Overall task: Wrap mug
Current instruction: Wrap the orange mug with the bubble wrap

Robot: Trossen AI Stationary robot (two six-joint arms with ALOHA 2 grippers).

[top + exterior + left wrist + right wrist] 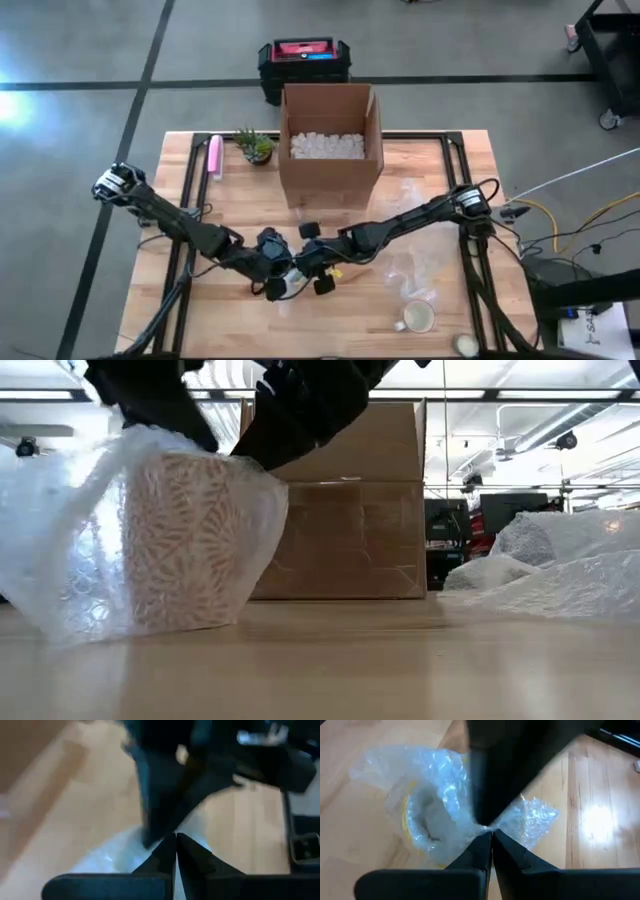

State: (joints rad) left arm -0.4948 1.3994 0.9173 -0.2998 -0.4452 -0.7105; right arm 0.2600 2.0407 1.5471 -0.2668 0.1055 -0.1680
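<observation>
The pale wooden plank table [440, 210] lies under me with both my dark arms reaching in to meet near its front middle. At the back of it stands the tall open brown cardboard box [329, 150], its bottom covered in white packing pieces [327, 146]; in the low view the same box rises behind the thing I am working on. On the right half of the table lies a loose heap of spare clear bubble wrap [560, 565], crumpled and well apart from my grippers.

Between my two grippers sits the mug [185, 540], a cream mug with a fine branching pattern, upright on the wood and swathed in a sheet of clear bubble wrap [437, 795] that billows out to one side. From the right wrist I look down into its mouth, where a yellow rim shows through the plastic.

My right gripper [491, 836] has its fingers pressed together, pinching a gathered twist of that wrap just beside the mug. My left gripper [176, 837] also has its fingers shut tight against each other over the wrap, right up against the other arm's gripper.

Smaller things: a second, unwrapped pale mug [417, 317] near the front right edge, a little green potted plant [256, 146] left of the box, and a pink stick-shaped object [214, 156] beside that.
</observation>
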